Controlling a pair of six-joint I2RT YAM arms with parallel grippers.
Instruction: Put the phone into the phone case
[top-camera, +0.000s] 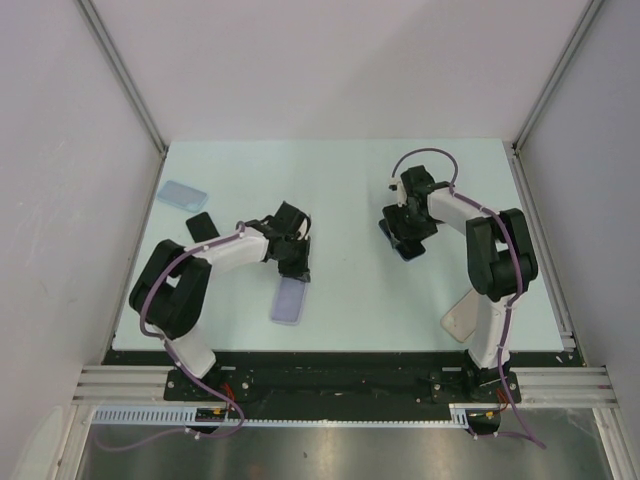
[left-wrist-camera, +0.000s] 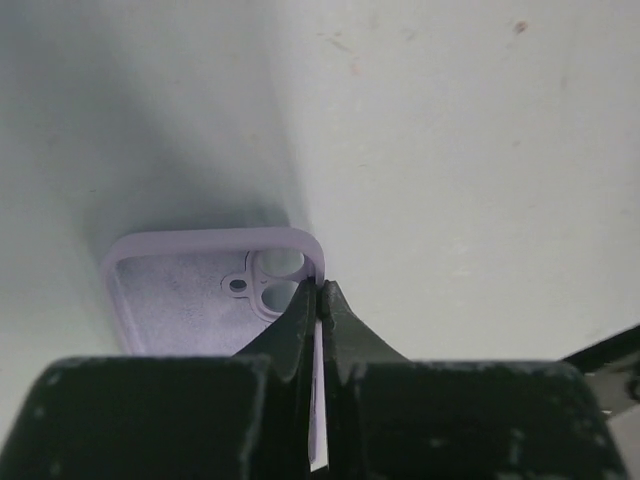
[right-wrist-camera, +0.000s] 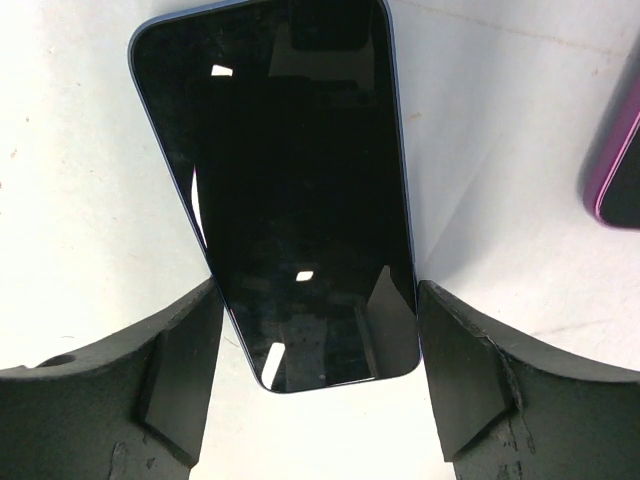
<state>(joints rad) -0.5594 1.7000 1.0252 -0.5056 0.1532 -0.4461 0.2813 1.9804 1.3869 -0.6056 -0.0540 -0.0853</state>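
Note:
The lilac phone case (left-wrist-camera: 180, 300) lies open side up on the table, camera cut-outs towards its far end; from above, the phone case (top-camera: 290, 302) is left of centre. My left gripper (left-wrist-camera: 322, 288) is shut on the case's right side wall near that far corner, and the left gripper (top-camera: 297, 265) stands at the case's far end. The phone (right-wrist-camera: 290, 180), black screen up with a dark blue rim, lies on the table. My right gripper (right-wrist-camera: 318, 290) straddles its near end, fingertips against both long edges. The right gripper (top-camera: 408, 240) is right of centre.
A light blue case (top-camera: 182, 193) and a black slab (top-camera: 200, 225) lie at the far left. A beige case (top-camera: 460, 320) rests by the right arm's base. A purple-edged object (right-wrist-camera: 618, 160) lies just right of the phone. Walls enclose three sides.

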